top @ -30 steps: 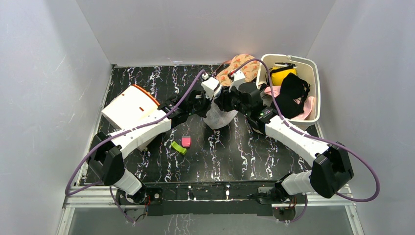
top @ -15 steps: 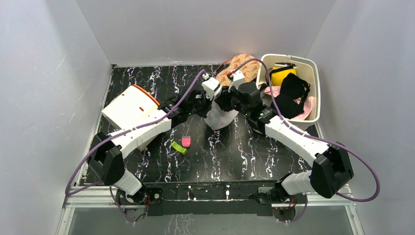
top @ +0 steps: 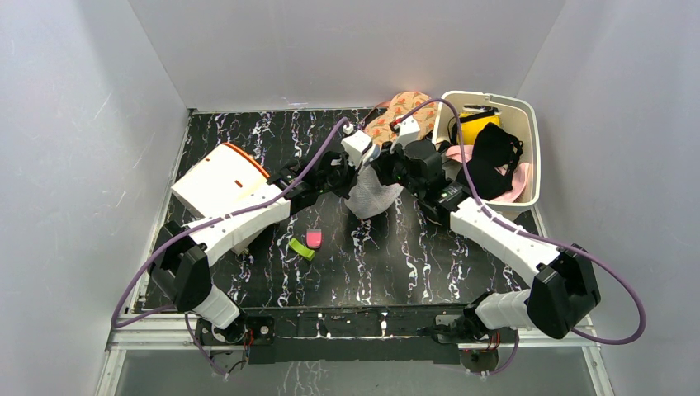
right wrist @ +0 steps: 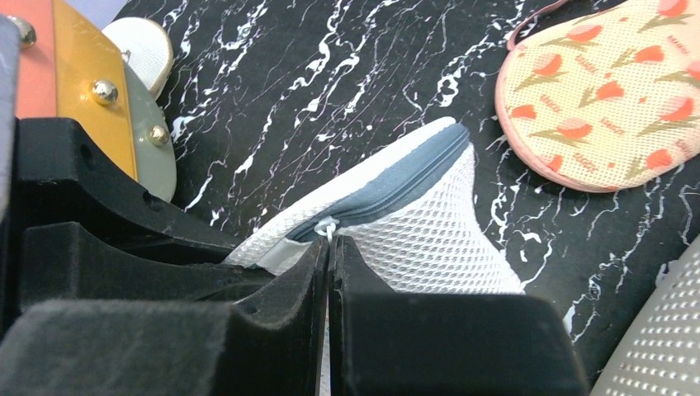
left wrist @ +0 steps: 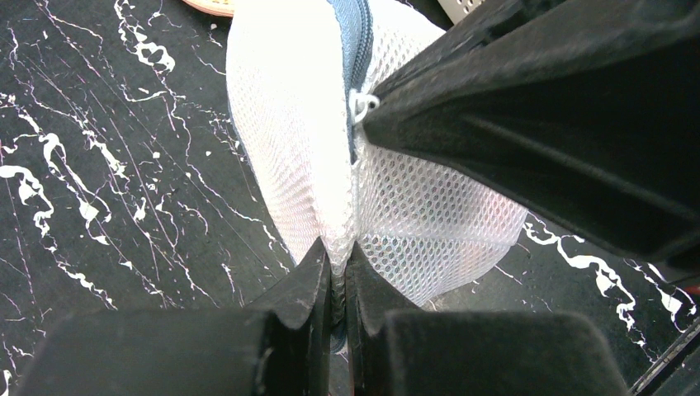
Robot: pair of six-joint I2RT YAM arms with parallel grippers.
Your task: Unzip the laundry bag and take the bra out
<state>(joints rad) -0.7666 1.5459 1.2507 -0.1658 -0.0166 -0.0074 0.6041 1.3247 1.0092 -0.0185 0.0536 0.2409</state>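
On black marbled table point(top: 371, 256), upper centre of overhead frame: pinching laundry bag point(top: 370, 196) mesh with left gripper point(left wrist: 337, 264), clamping zipper pull point(right wrist: 328, 228) with right gripper point(right wrist: 329, 247). Seemingly starting unzipping. Next: dragging pull around rim, anchoring bag.

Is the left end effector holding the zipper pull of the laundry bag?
No, the left end effector pinches the mesh edge of the laundry bag, while the right end effector grips the zipper pull.
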